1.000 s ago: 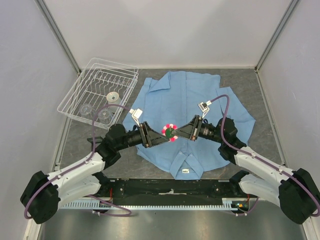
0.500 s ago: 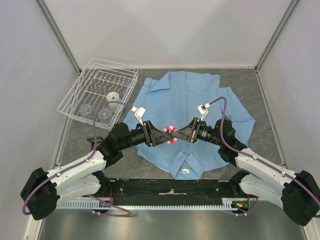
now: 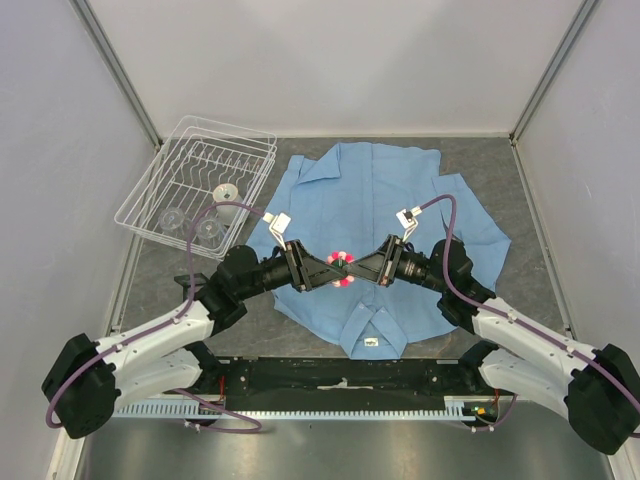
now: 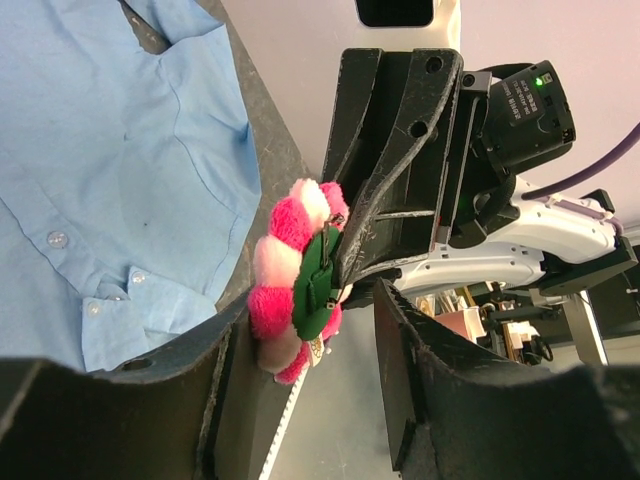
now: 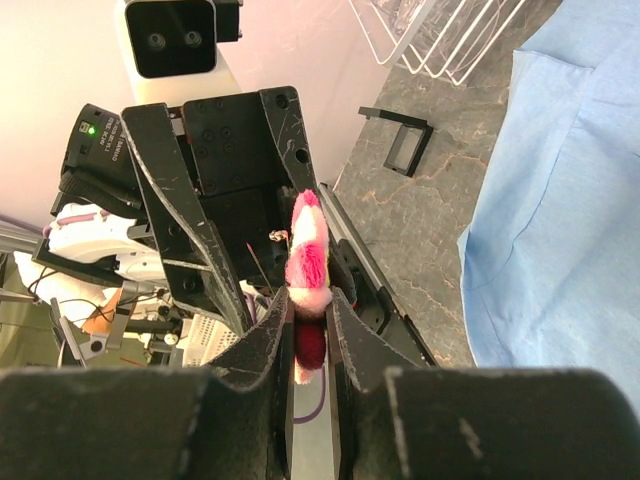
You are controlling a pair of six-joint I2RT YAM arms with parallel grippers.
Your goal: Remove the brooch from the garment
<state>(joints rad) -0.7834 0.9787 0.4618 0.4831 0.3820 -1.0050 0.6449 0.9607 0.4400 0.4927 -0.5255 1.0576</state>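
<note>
The brooch (image 3: pixel 341 267), pink and white fluffy petals on a green back, hangs above the light blue shirt (image 3: pixel 370 195), between the two grippers. My right gripper (image 3: pixel 351 267) is shut on the brooch (image 5: pixel 308 255) and pinches its lower petals between both fingers (image 5: pixel 268 345). My left gripper (image 3: pixel 331 266) is open, with its jaws on either side of the brooch (image 4: pixel 296 280) and the petals close to one finger (image 4: pixel 215 350). The shirt (image 4: pixel 100 150) lies flat below, and no cloth touches the brooch in either wrist view.
A white wire dish rack (image 3: pixel 200 185) holding small clear and white cups stands at the back left. The shirt collar with its white label (image 3: pixel 372 342) lies near the front edge. A small black frame (image 5: pixel 405 150) lies on the table beside the shirt (image 5: pixel 570 200).
My left gripper has closed partway around the brooch. The right gripper has kept its hold and barely shifted.
</note>
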